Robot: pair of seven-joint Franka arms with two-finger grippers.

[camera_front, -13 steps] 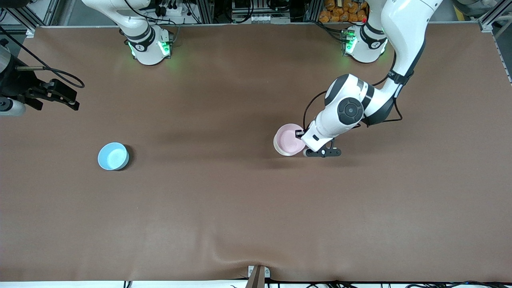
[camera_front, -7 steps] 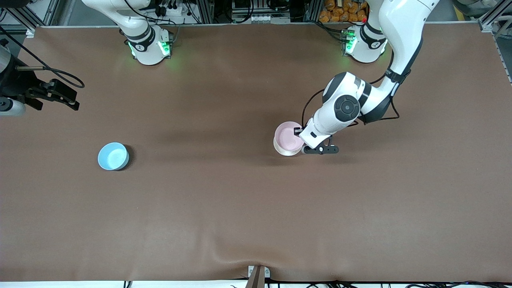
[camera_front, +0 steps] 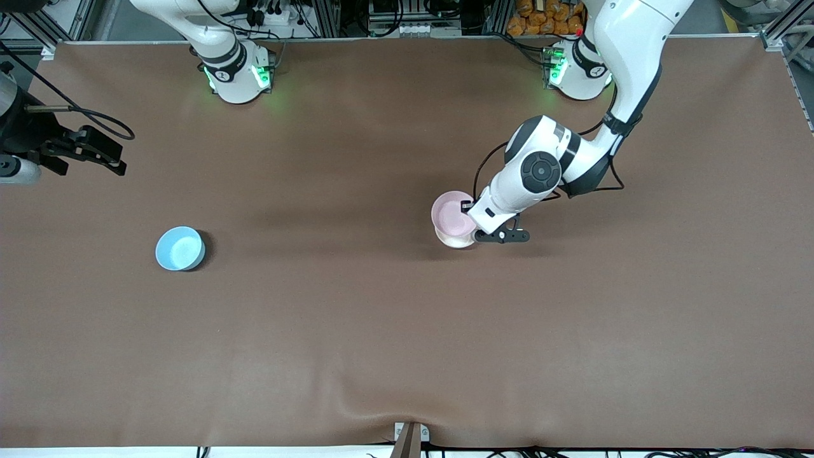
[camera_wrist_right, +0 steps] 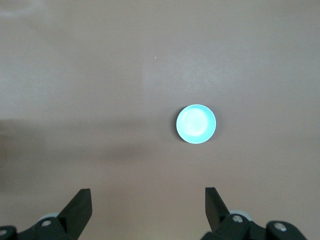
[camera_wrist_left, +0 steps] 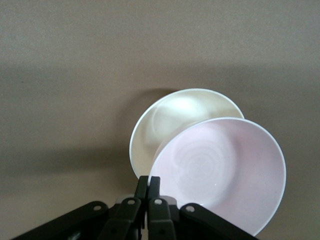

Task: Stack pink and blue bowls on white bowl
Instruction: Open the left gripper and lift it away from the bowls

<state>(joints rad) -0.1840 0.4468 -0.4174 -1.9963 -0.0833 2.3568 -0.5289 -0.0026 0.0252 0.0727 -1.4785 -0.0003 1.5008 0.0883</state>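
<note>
Front view first: the left tool (camera_front: 471, 215) sits right of centre in the frame, its fingers clamped on the rim of the pink bowl (camera_front: 450, 213), which hangs tilted and partly over the white bowl (camera_front: 454, 239) resting on the brown desk (camera_front: 356, 331). Only a crescent of white shows under the pink one. Way over at lower left of centre, the blue bowl (camera_front: 180, 248) sits alone on the desk, well apart from the other 2. The right tool (camera_front: 102, 152) waits at the far left edge of the frame, up over the desk.

Left wrist view now: the left tool (camera_wrist_left: 148, 187) is pinched tight on the pink bowl's (camera_wrist_left: 220, 172) rim at the bottom of the frame, and the white bowl (camera_wrist_left: 170, 120) peeks out underneath, overlapped by the pink one.

Right wrist view: the right tool (camera_wrist_right: 148, 202) has its 2 fingers (camera_wrist_right: 80, 207) spread wide apart with nothing between them, and the blue bowl (camera_wrist_right: 196, 123) shows small and round just right of centre on the desk below.
</note>
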